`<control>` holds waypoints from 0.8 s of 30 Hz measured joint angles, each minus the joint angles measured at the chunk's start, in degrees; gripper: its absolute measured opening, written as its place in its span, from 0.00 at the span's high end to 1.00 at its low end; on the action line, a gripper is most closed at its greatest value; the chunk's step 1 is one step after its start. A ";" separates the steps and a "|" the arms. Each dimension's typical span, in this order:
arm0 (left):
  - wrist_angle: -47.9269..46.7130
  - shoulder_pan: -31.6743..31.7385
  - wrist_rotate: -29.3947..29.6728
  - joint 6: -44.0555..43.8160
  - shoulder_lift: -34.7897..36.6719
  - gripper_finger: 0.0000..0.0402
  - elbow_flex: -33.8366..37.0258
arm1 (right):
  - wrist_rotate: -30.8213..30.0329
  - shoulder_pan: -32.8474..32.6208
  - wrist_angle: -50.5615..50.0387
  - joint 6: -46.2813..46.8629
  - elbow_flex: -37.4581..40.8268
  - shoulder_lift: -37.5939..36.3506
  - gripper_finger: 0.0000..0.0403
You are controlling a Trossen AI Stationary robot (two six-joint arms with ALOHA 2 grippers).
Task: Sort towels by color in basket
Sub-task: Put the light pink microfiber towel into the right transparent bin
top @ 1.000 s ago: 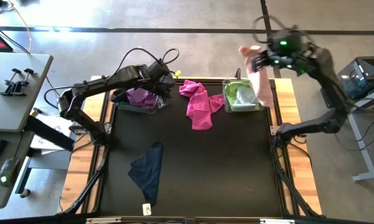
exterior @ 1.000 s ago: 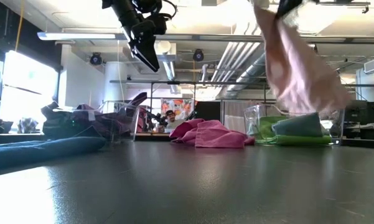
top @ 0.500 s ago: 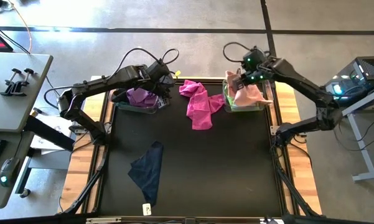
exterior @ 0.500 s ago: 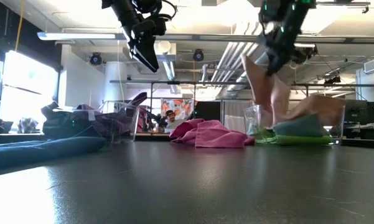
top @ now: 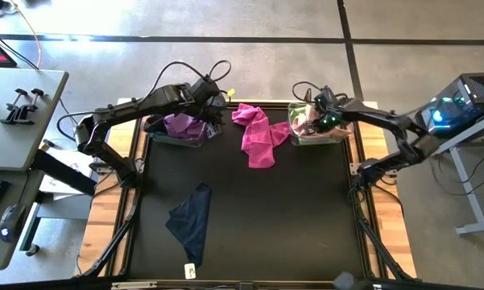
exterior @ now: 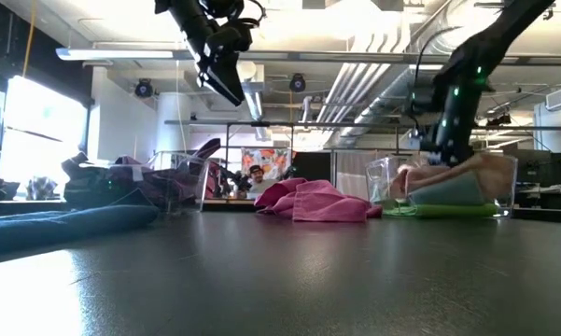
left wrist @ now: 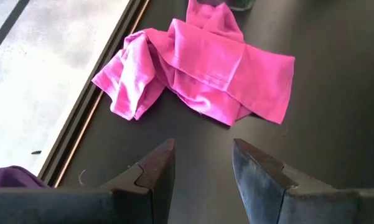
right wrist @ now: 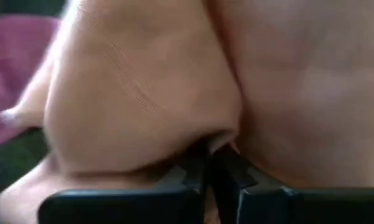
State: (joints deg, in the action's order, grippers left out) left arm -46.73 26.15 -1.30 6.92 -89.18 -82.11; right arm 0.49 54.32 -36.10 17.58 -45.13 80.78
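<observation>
while the right gripper (top: 316,118) is down inside the right basket (top: 338,138) at the table's far edge, its fingers are pinched together on the pale pink towel (right wrist: 143,87), which now lies bunched in that basket on top of a teal towel (exterior: 448,191) and a lime one (exterior: 439,211). the left gripper (left wrist: 202,165) hangs with its fingers apart and empty, up above the table beside the left basket (top: 171,138), where purple towels (top: 181,125) are already piled. judging by this, the sorting looks well along but not finished: the pink cloth still has to be let go, and two cloths lie loose on the black mat. the magenta towel (top: 258,133) is crumpled between the two baskets, just ahead of the left gripper, and the navy towel (top: 192,219) lies well apart toward the near edge.
</observation>
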 joint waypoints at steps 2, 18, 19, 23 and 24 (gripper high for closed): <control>0.61 -0.17 0.04 -0.30 0.60 0.64 0.02 | 1.17 0.98 0.36 -1.71 0.17 2.91 0.93; 7.74 0.07 17.89 -9.30 3.97 0.64 -4.26 | 4.32 6.19 -35.80 -21.93 -32.81 6.86 0.66; 8.14 0.32 19.05 -9.34 3.97 0.64 -4.31 | 5.79 6.37 -36.01 -22.60 -33.51 6.86 0.64; 8.86 1.73 20.39 -12.43 3.90 0.64 -4.31 | 18.60 6.06 -31.86 -25.43 -30.56 6.79 0.62; 9.00 1.98 20.44 -13.64 3.90 0.64 -4.31 | 21.14 5.68 -29.65 -25.37 -28.57 6.86 0.62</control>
State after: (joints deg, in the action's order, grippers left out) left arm -37.72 28.13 19.14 -6.73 -85.27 -86.41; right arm 21.63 60.00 -65.75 -7.79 -73.70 87.64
